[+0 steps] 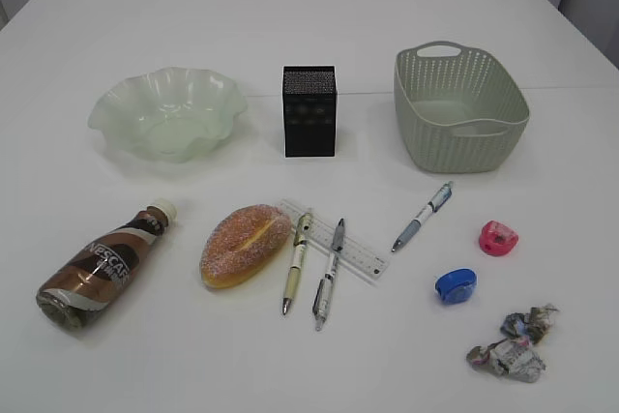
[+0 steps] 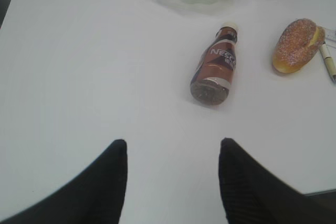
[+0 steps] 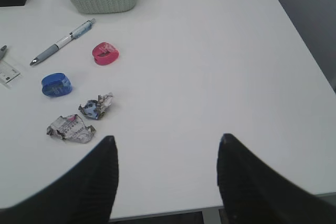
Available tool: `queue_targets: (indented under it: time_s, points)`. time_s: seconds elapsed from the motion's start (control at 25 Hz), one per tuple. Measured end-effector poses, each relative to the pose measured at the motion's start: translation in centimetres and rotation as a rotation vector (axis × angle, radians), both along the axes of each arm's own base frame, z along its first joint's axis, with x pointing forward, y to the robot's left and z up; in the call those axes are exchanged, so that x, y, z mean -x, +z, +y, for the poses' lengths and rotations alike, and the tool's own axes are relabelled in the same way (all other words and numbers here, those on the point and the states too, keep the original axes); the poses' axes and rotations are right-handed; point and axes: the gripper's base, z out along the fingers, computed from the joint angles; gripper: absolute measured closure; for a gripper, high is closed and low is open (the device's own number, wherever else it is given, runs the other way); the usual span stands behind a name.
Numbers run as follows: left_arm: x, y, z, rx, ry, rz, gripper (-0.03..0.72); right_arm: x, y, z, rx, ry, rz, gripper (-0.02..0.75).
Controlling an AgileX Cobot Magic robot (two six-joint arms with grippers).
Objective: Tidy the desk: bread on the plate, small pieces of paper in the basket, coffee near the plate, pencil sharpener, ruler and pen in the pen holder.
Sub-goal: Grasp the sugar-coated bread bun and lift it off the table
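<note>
Nothing has been tidied yet, and everything sits around the black pen holder point(image 1: 309, 110) at the middle of the white desk point(image 1: 309, 7). To its left is the pale green glass plate point(image 1: 167, 113), fluted and probably fragile. To its right is the woven grey-green basket point(image 1: 460, 108).

In front of the pen holder, the sugared bread roll point(image 1: 244, 244) looks soft, so I'd pinch it gently across its narrow middle. Further left of it, the Nescafé coffee bottle point(image 1: 101, 268) lies on its side. It looks heavy, smooth and ready to roll, so take it around the body.

Just right of the roll, two pens point(image 1: 297, 263) lie across a clear ruler point(image 1: 334, 239), which is flat, thin and awkward to lift off the surface. A third pen point(image 1: 422, 217) lies toward the basket. The pink sharpener point(image 1: 498, 238) and the blue sharpener point(image 1: 456, 284) look small, hard and light. The crumpled paper scraps point(image 1: 513, 340) nearest the front edge weigh next to nothing.

The left gripper point(image 2: 172, 153) hangs spread and empty, short of the bottle. The right gripper point(image 3: 167, 148) is likewise spread and empty, beside the scraps.
</note>
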Motion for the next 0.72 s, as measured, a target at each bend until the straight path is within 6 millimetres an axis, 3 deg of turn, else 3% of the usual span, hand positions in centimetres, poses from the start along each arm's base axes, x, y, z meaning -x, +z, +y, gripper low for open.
queue_targets:
  time_s: [0.72]
  points:
    - [0.0, 0.0, 0.0, 0.0, 0.0, 0.0, 0.308, 0.0, 0.0, 0.0, 0.0, 0.0, 0.0, 0.271]
